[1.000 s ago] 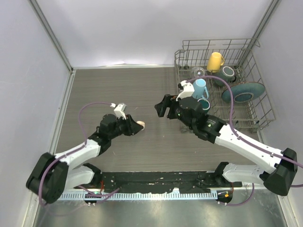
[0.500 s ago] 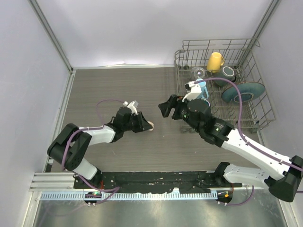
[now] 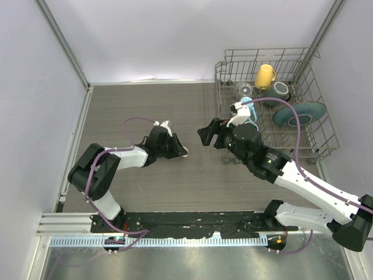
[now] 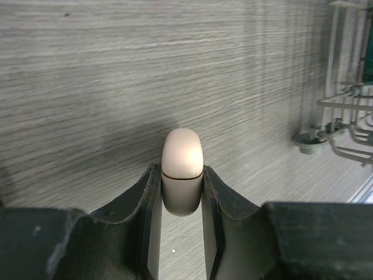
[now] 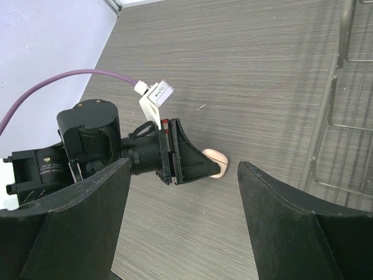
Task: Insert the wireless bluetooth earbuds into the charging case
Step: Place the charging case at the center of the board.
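The charging case (image 4: 182,169), a small cream-white capsule with a thin dark seam around it, was clamped between the left fingers (image 4: 150,192), which were closed narrowly on its lower half while the rounded end stood out past the tips. The seam looked shut, so the lid seemed to be closed, and no earbuds were visible in any view. The case was held low over the grey wooden counter (image 3: 128,111), near its middle; whether it touched the surface could not be told. Facing it from the other side, the right fingers (image 5: 64,227) stood wide apart with nothing between them, well above the case and not in contact. Behind the right arm a wire dish rack (image 3: 265,50) with cups and bowls stood well apart from the case. In my judgement the step in hand was setting the case down on the counter, before any insertion. The next move probably called for the left fingers to open and leave the case on the counter.
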`<action>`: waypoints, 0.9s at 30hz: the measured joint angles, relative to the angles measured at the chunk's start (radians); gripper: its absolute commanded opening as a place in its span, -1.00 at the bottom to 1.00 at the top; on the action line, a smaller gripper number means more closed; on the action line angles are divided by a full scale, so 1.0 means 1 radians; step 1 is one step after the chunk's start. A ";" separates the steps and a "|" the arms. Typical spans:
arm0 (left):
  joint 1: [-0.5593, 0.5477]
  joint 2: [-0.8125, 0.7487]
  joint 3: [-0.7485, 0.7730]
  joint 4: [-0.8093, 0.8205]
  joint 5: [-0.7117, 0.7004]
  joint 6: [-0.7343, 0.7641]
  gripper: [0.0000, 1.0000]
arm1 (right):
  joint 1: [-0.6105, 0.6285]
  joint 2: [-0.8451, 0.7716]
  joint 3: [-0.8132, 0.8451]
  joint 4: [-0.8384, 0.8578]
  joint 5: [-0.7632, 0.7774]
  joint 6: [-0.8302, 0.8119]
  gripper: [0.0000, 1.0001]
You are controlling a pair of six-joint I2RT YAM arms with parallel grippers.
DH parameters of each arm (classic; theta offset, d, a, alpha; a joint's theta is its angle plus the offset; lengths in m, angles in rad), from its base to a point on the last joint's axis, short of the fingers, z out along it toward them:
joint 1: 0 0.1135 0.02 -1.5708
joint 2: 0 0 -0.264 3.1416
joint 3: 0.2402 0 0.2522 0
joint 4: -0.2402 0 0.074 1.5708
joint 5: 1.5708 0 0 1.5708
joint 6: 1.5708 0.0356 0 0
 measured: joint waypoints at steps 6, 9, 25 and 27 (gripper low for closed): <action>0.000 0.013 0.014 -0.049 -0.024 0.012 -0.28 | -0.013 -0.018 -0.005 -0.009 0.005 0.000 0.58; 0.000 0.013 0.019 -0.064 -0.035 0.027 -0.22 | -0.019 -0.018 -0.005 -0.010 0.005 0.000 0.59; -0.006 -0.005 0.100 -0.170 -0.129 0.083 1.00 | -0.041 -0.023 -0.010 -0.029 0.007 -0.002 0.59; -0.006 -0.017 0.100 -0.197 -0.150 0.084 1.00 | -0.043 -0.022 -0.010 -0.030 0.007 -0.003 0.59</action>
